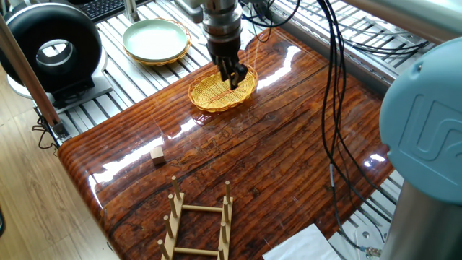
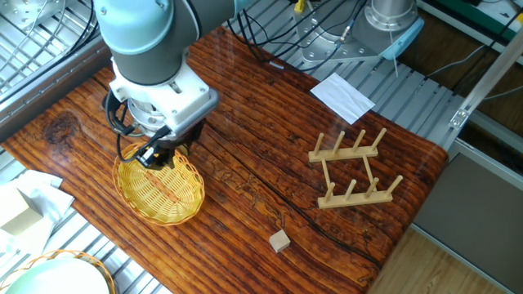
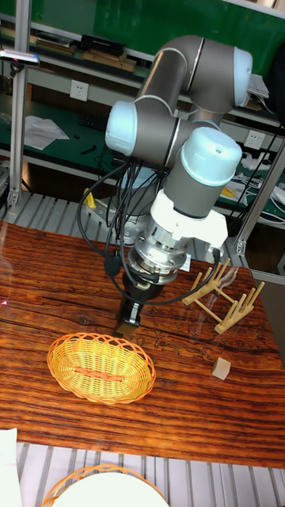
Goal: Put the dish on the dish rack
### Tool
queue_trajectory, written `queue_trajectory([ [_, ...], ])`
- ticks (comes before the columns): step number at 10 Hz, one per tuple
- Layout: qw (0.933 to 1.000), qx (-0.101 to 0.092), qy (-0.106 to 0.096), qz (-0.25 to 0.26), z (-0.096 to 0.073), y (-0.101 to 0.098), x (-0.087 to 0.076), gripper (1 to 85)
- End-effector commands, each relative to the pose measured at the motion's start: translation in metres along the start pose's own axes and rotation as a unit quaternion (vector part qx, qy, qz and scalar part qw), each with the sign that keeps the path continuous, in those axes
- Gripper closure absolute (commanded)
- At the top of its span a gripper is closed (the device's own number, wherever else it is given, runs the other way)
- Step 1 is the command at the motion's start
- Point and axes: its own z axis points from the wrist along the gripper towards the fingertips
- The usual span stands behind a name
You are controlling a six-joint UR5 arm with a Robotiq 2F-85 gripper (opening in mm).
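The dish (image 1: 213, 95) is a shallow oval yellow wicker basket lying flat on the wooden table, also in the other fixed view (image 2: 163, 194) and the tall view (image 3: 99, 368). My gripper (image 1: 234, 78) points down at the dish's rim on the side nearer the arm, and its fingers look slightly apart, above the rim (image 2: 157, 155) (image 3: 127, 323). The dish is not lifted. The dish rack (image 1: 198, 227) is a light-wood pegged frame, and it stands apart at the opposite end of the table (image 2: 351, 167) (image 3: 222, 297).
A pale green plate in a wicker holder (image 1: 155, 40) sits off the table beyond the dish. A small wooden cube (image 1: 157, 153) (image 2: 280, 240) lies between dish and rack. White paper (image 2: 341, 96) lies beside the rack. Black cables (image 1: 332, 108) hang over the table.
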Motion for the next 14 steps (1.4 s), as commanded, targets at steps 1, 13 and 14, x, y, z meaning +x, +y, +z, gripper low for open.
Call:
queue_trajectory([
  [1, 1.0, -0.005, 0.001, -0.006, 0.008, 0.01, 0.006, 45.3],
  [13, 0.9994, 0.033, -0.01, 0.005, 0.077, 0.022, 0.017, 41.3],
  [14, 0.9993, 0.036, -0.01, 0.007, 0.078, 0.02, 0.016, 41.3],
])
